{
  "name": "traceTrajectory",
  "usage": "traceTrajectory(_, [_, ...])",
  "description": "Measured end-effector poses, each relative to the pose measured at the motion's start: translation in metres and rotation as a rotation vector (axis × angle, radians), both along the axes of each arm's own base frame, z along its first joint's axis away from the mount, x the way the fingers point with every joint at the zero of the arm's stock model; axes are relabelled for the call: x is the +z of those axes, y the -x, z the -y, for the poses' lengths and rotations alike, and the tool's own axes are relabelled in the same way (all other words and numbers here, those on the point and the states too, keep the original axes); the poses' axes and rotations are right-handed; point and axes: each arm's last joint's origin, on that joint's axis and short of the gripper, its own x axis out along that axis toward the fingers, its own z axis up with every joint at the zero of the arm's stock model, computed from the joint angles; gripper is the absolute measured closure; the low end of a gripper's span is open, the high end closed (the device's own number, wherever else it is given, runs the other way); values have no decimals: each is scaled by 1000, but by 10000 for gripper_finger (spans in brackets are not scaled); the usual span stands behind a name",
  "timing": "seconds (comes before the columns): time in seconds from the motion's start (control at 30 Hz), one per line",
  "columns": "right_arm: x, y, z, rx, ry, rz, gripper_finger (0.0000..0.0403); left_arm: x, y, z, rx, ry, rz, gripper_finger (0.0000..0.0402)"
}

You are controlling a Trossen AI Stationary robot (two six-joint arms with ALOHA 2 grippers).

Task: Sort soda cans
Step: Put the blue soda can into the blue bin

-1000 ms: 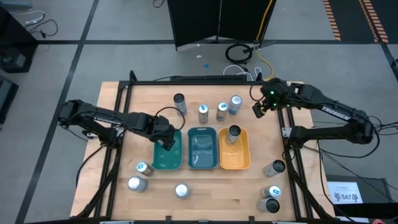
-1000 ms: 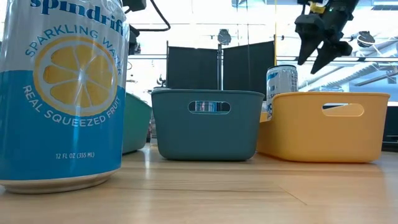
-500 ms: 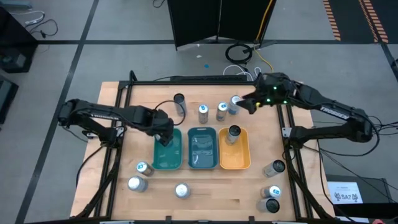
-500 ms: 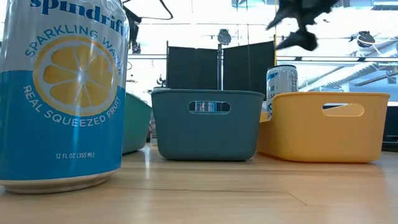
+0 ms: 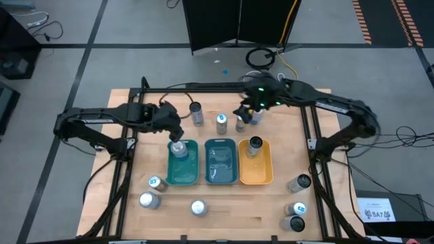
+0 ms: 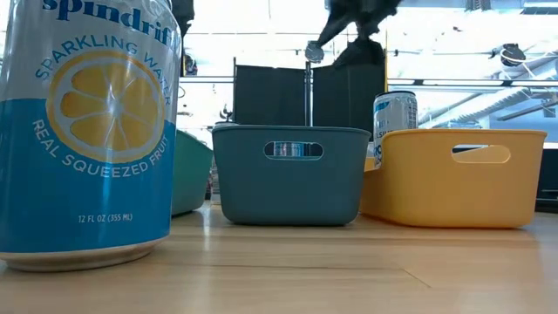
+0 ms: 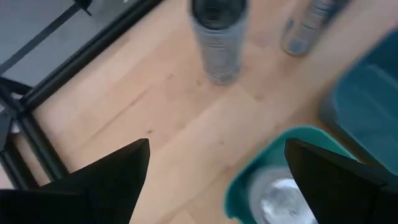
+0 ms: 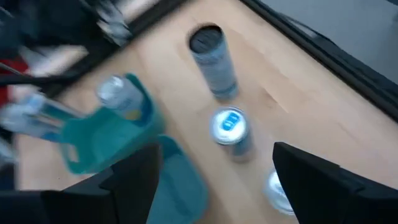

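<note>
- Right now the left gripper [image 5: 178, 131] hovers with fingers spread, released, above a silver can [image 5: 178, 149] standing in the green rectangular tray [image 5: 183, 177].
- Right gripper [image 5: 245, 112], fingers apart and empty, hangs over silver cans [image 5: 241, 122] beyond the trays.

My high view looks straight down on the whole table [image 5: 224, 210] and both arms. My low view sits at table height, facing level across it — very close to a blue lemon can [image 6: 87, 131]. Each wrist camera looks steeply down past its own fingers at the far row of cans; both share the green tray [image 7: 255, 180] and dark-topped can [image 8: 211, 59].
</note>
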Motion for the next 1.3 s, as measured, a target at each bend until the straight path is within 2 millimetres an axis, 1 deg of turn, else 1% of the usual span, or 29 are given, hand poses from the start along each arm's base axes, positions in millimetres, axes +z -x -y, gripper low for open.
traceTrajectory(0.2, [-1,-49,12,19,4,-178,104,-11,24,-15,73,21,99,20])
traceTrajectory(0.33, [-8,-79,17,36,-21,-261,104,-22,37,-23,57,81,195,20])
traceTrajectory(0.43, [-14,-97,18,43,-40,-314,104,-29,45,-29,52,110,233,20])
traceTrajectory(0.53, [-25,-111,20,31,-73,-375,104,-36,53,-35,62,114,219,20])
traceTrajectory(0.77, [-63,-128,26,-2,-147,-516,104,-39,58,-47,23,102,193,20])
traceTrajectory(0.97, [-85,-139,30,-27,-169,-544,104,-38,63,-57,7,72,168,20])
traceTrajectory(1.2, [-97,-143,35,-71,-170,-566,108,-38,67,-65,-27,72,160,20])
traceTrajectory(1.3, [-96,-143,35,-93,-182,-558,116,-38,68,-67,-41,77,160,20])
